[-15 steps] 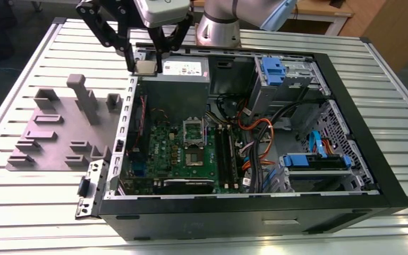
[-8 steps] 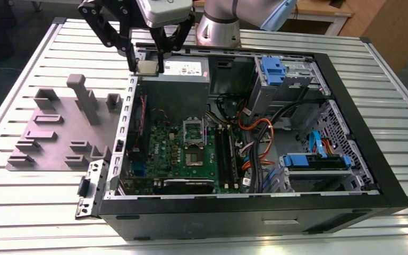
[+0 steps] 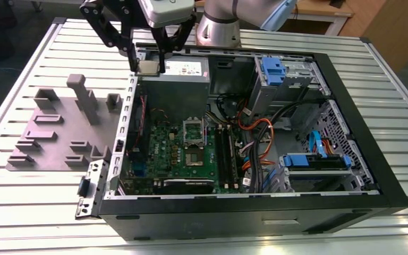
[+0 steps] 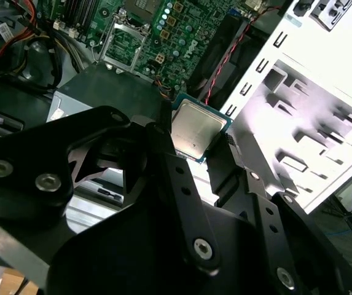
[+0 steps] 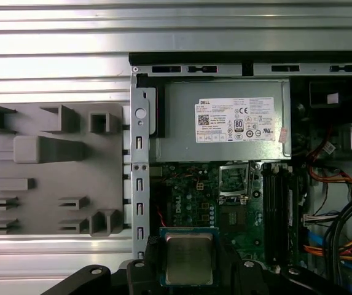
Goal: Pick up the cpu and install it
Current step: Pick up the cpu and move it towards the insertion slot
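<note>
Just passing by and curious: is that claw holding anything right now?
Gripper: jaws closed, holding the cpu.

The claw (image 3: 149,65), gripping the cpu (image 3: 149,68), is hanging over the case wall (image 3: 131,106), just beside the power supply (image 3: 176,85). Below, the board (image 3: 165,151) is lying uncovered from above; cables (image 3: 257,135) are crowding the exterior view's right of it, and the fixture (image 3: 62,133) is occupying the counter (image 3: 19,212) outside.

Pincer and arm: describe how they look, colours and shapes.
The pincer is black, built of flat linked bars joined by silver screws, under a pale grey body. The arm is a silver-grey tube with a light blue cap.
</note>
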